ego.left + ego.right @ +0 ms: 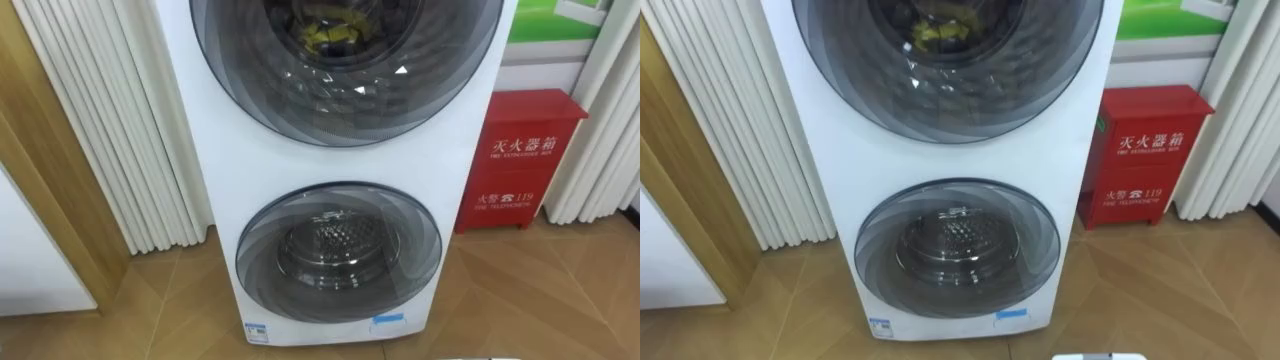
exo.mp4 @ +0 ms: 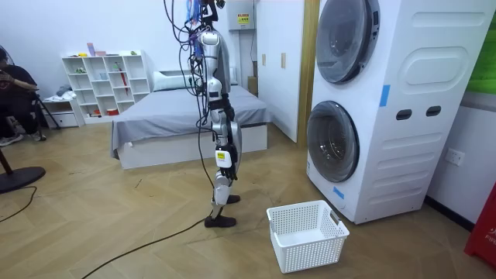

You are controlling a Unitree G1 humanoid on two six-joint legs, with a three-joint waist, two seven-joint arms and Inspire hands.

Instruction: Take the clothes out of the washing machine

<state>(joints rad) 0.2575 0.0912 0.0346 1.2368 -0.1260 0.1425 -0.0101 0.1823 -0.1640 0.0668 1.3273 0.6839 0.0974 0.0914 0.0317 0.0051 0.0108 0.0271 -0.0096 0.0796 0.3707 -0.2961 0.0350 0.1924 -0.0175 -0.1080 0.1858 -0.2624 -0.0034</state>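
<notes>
Standing back from the stacked washing machine [image 2: 387,116], the robot is facing its two shut doors. Yellow and dark clothes [image 1: 325,35] are lying behind the upper door. A white basket [image 2: 310,252] is sitting on the floor in front. The right hand [image 2: 225,151] is hanging low, open.

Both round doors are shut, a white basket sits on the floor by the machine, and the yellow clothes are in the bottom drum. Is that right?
Not quite. The yellow clothes lie behind the upper door, not in the bottom drum; the left eye view shows it. Both doors are shut, and the white basket sits on the floor by the machine.
</notes>
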